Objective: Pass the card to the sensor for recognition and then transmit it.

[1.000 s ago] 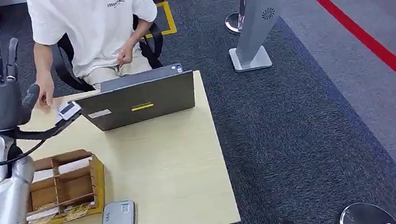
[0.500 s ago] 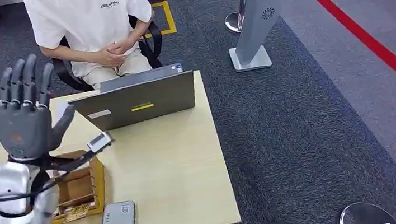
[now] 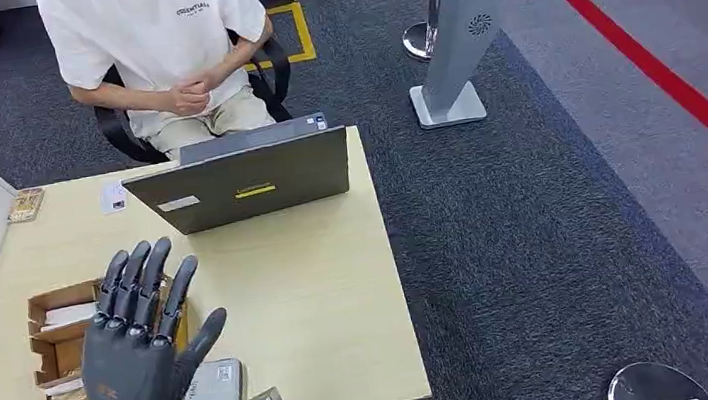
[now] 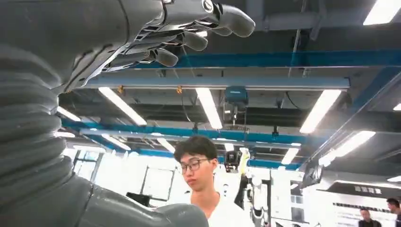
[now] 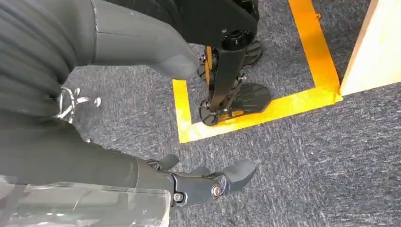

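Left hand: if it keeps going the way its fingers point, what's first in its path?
Likely nothing on the table. The left hand is raised with fingers apart and holds nothing. The wrist view shows ceiling beyond them. In the head view they overlap the cardboard box; depth is unclear.

Light wooden table [image 3: 322, 304], rectangular, standing on dark grey carpet. On it: a grey laptop [image 3: 245, 177] along the far edge, lid raised with its back to the camera; a white card [image 3: 112, 196] just beside the laptop; a small yellowish item [image 3: 25, 204] at the far left corner; a compartmented cardboard box [image 3: 62, 339] near the left side; a flat grey sensor unit [image 3: 213, 393] at the near edge.
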Robot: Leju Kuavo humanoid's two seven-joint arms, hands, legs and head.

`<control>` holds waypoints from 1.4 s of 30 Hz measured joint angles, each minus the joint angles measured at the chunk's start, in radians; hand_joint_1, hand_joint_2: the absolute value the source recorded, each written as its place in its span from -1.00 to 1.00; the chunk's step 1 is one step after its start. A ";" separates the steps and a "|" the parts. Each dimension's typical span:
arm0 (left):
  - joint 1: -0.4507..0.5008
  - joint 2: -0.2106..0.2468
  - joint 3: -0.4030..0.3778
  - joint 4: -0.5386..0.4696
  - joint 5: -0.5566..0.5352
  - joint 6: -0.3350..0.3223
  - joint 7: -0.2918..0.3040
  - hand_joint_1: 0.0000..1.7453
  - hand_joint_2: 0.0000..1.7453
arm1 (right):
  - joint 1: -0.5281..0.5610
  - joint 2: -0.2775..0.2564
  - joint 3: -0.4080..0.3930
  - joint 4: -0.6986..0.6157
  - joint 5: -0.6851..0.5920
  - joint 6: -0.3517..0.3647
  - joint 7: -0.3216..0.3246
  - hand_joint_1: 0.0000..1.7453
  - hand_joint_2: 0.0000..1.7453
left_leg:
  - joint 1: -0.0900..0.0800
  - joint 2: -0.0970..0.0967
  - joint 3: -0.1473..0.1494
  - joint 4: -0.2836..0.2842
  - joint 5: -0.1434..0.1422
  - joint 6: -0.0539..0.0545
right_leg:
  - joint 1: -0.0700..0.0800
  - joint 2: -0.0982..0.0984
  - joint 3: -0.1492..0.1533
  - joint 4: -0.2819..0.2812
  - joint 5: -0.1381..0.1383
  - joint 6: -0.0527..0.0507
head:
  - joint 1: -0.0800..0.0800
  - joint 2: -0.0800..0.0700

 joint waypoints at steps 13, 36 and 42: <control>0.188 -0.003 -0.008 -0.023 0.049 -0.048 0.016 -1.00 1.00 | 0.003 0.005 -0.052 0.000 -0.024 -0.006 -0.006 -1.00 1.00 | 0.000 0.000 0.000 0.000 0.000 0.000 | 0.000 0.000 0.000 0.000 -0.001 0.001 | 0.000 0.000; 0.372 -0.064 0.001 0.026 -0.084 0.060 0.148 -1.00 1.00 | 0.004 0.013 -0.089 0.000 0.005 -0.020 0.004 -1.00 1.00 | 0.000 0.000 0.001 0.000 -0.001 0.002 | 0.000 -0.001 0.001 0.000 -0.001 0.001 | 0.000 0.000; 0.411 -0.141 0.157 0.026 -0.069 0.060 0.007 -1.00 1.00 | 0.004 0.013 -0.103 0.000 0.022 -0.020 0.011 -1.00 1.00 | 0.000 -0.001 0.001 0.000 -0.001 0.002 | 0.000 -0.001 0.001 0.000 -0.001 0.001 | 0.000 0.000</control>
